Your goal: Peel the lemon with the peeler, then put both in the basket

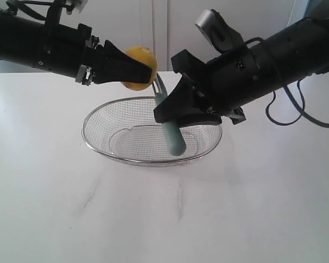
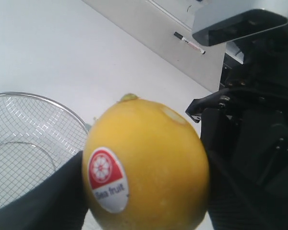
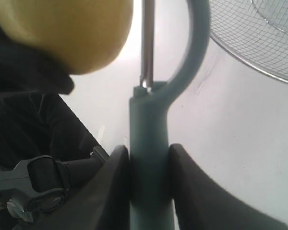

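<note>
Seen from the exterior camera, the small bright yellow lemon (image 1: 140, 67) hangs in the air above the far rim of the wide oval wire-mesh basket (image 1: 93, 147). The left gripper (image 1: 145, 71) has its black jaws closed on the fruit. The right gripper (image 1: 180, 117) has its jaws clamped on the pale teal-green peeler (image 1: 173, 137). The peeler is tilted, with its forked head up beside the lemon and its handle end down over the basket's inside.

Only the left wrist view shows the red-and-white sticker (image 2: 107, 178) on the lemon (image 2: 146, 167), along with a small pale patch on the skin near the stem end. It also shows the basket's rim (image 2: 38, 97) below and to one side, and the other arm's black body close by.

Only the right wrist view shows the grip in detail: two dark fingers (image 3: 110, 191) press the peeler's handle (image 3: 149, 167) from both sides. The metal blade (image 3: 147, 43) runs up alongside the lemon (image 3: 67, 33); whether they touch I cannot tell.

The basket sits mid-surface on the white surface (image 1: 236, 219), with wide bare room in front and to either side. The two grippers are crowded close together above it.
</note>
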Robot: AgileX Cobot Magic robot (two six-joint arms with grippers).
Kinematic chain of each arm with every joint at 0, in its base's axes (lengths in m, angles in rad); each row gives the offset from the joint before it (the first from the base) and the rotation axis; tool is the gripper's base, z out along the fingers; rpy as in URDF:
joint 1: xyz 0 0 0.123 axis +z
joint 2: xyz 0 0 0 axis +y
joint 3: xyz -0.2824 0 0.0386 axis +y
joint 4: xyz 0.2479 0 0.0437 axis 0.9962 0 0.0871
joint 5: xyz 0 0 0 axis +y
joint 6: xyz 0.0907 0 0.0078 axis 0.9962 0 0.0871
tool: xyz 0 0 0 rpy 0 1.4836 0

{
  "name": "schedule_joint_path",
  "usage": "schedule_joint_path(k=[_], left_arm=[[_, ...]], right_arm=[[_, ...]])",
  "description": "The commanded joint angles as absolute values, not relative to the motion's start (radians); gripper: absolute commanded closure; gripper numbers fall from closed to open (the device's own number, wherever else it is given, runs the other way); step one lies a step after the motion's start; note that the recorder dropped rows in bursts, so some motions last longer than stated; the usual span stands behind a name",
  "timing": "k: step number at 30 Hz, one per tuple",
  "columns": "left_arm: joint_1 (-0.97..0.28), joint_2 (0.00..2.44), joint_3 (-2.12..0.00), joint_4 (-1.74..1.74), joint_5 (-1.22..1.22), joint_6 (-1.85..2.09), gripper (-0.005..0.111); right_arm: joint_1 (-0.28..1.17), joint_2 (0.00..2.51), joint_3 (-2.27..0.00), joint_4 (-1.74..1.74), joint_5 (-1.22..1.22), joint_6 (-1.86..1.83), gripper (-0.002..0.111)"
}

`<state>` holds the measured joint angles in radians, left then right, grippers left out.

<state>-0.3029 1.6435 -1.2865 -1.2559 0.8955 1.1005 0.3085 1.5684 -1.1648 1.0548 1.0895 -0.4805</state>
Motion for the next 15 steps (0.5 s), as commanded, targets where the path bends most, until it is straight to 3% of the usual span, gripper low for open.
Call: schedule_joint_path(k=[1,15], left_arm=[[-0.302,1.629,-1.286,-1.294,0.91,1.095,0.107],[-0.302,1.629,-1.286,-1.252,0.913,1.095,0.107]], right_arm=[[0.308,1.526,-1.163,1.077,1.057,-0.495,0.108],[0.308,1.427,-1.163,1.052,0.909,-0.502,0.108]])
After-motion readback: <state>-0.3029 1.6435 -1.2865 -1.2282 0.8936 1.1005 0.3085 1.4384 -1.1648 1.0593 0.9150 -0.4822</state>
